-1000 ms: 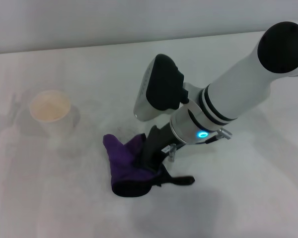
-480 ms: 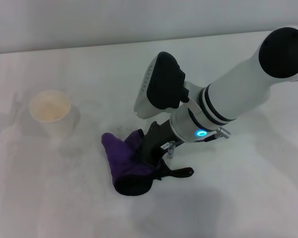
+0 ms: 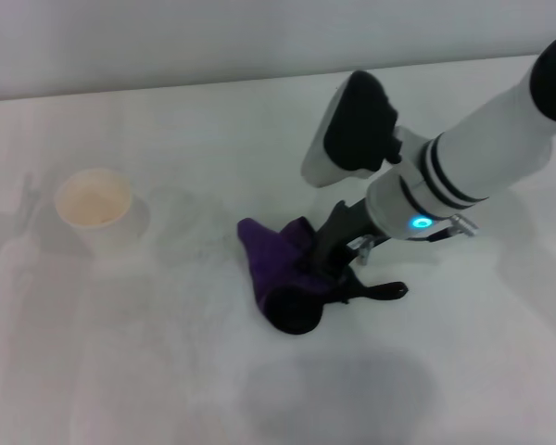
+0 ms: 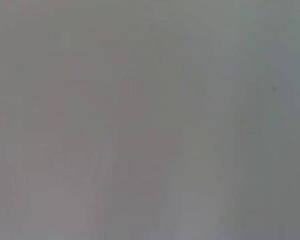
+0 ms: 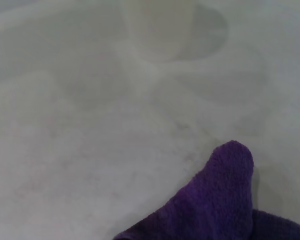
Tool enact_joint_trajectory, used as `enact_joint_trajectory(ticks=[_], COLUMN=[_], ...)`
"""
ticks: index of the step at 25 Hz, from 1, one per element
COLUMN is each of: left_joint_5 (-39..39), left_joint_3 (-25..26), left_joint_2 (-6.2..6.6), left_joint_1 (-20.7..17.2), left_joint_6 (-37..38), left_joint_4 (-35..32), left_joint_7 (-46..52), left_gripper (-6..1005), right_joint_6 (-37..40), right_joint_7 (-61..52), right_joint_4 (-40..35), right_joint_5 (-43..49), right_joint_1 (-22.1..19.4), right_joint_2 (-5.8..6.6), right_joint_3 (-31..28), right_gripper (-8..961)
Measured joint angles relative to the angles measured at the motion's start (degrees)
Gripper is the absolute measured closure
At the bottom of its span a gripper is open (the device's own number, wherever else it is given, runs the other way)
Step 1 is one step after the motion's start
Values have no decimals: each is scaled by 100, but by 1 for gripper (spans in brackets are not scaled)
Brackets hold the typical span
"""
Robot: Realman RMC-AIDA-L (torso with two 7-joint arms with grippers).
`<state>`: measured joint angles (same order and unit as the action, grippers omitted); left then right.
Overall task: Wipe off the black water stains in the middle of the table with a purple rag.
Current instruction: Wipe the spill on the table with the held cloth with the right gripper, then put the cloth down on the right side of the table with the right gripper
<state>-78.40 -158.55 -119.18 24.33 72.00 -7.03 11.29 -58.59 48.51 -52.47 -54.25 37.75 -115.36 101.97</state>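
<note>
The purple rag [image 3: 283, 269] lies bunched on the white table [image 3: 148, 371], right of the middle, with its black loop tab [image 3: 385, 292] trailing to the right. My right gripper [image 3: 329, 264] reaches down into the rag and is shut on it, pressing it to the tabletop. The rag's purple tip also shows in the right wrist view [image 5: 225, 200]. No solid black stain shows in any view; only a faint grey smudge [image 3: 199, 236] marks the table left of the rag. My left gripper is out of view; its wrist view shows only a plain grey surface.
A white paper cup [image 3: 94, 206] stands at the left, also seen in the right wrist view [image 5: 157, 30]. The right arm's white forearm [image 3: 482, 158] slants in from the upper right. The table's far edge runs along the top.
My right gripper has dragged the purple rag to the right across the table, away from the cup. The cup has not moved.
</note>
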Motion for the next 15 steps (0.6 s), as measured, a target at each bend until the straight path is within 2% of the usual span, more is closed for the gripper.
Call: enact_joint_trajectory(ticks=[7,15], left_joint_5=[-8,-9], left_joint_3=[0,0], left_joint_2=[0,0], left_joint_1=[-25,-33], left_joint_6=[9,29], left_joint_4=[4,5], left_joint_7=[66,67], left_gripper=[108,108], right_joint_6=[-552,-1175], right_joint_7=[-8,-7], right_joint_4=[-252,-932], right_joint_5=[739,1392], right_joint_1=[-179,-463], right_joint_2=[7,14], right_joint_3=[-735,-1308], right_gripper=[901,901])
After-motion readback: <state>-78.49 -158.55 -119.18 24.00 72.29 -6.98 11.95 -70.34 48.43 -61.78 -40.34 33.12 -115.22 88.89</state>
